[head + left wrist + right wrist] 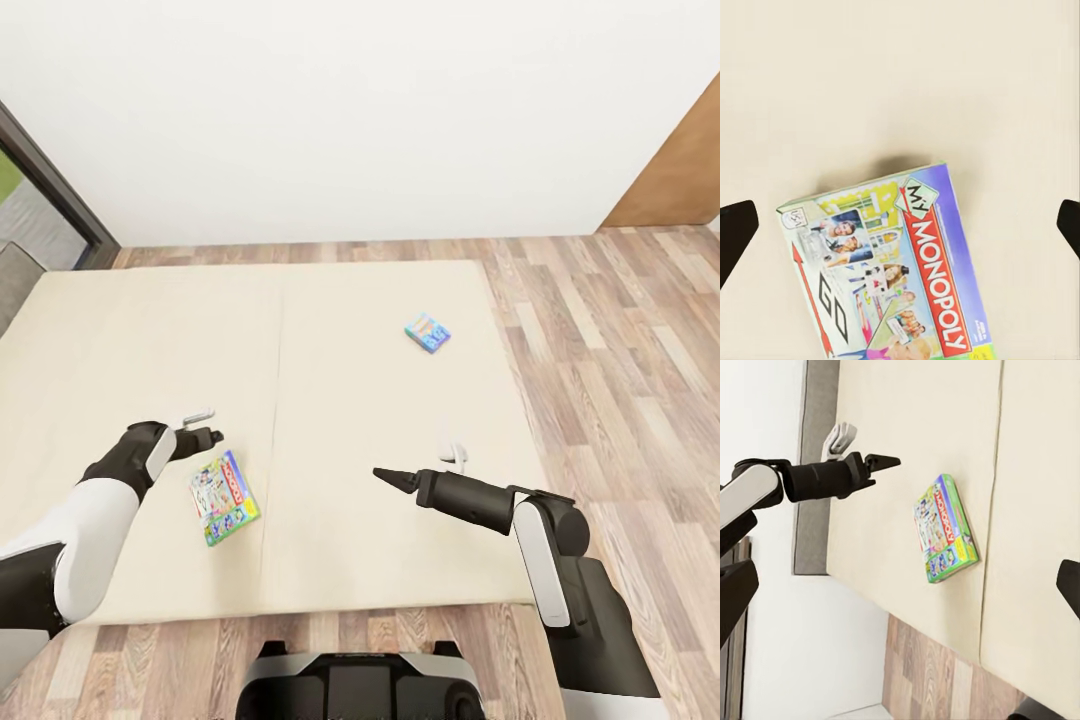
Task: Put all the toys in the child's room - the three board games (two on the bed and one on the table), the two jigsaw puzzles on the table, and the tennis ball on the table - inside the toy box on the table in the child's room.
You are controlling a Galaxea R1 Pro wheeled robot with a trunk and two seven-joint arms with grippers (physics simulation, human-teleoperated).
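The Monopoly board game (pixel 224 497) lies flat on the bed (pixel 330 400), just beside and below the left gripper (pixel 205 437), whose jaws stand apart, empty, straddling open mattress in the left wrist view. The risk, as I judge it: the box is thin and flat against soft bedding, so fingers may skid over the lid or push it away rather than get under an edge. The right gripper (pixel 385 474) hovers mid-bed; I cannot tell its jaws' state. The 2nd, smaller blue board game (pixel 428 332) lies well apart, farther up the bare beige mattress. Wood-plank floor (pixel 620 380) and a white wall (pixel 350 110) surround the bed.
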